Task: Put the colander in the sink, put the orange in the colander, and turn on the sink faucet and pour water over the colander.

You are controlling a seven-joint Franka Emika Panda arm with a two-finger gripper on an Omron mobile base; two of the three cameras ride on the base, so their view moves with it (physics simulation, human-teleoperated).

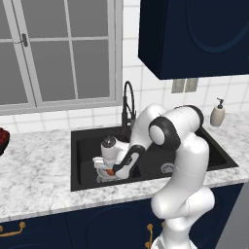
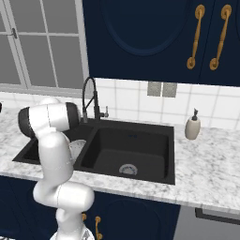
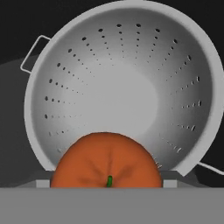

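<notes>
The silvery perforated colander (image 3: 113, 87) sits in the left basin of the black sink (image 1: 76, 160), and its rim (image 2: 78, 149) peeks out behind my arm. My gripper (image 1: 110, 170) hangs low over it, pointing down into the bowl. The orange (image 3: 107, 162) is held between the fingers (image 3: 42, 183), stem end toward the camera, just above the colander's near side. A sliver of the orange (image 1: 111, 171) shows under the hand. The dark gooseneck faucet (image 1: 128, 103) stands behind the sink, between the basins.
A white soap dispenser (image 1: 217, 113) stands on the marble counter right of the sink. A dark red bowl-like thing (image 1: 2, 139) lies at the far left edge. The right basin (image 2: 129, 154) holds only its drain. A window is behind the faucet and cabinets hang above.
</notes>
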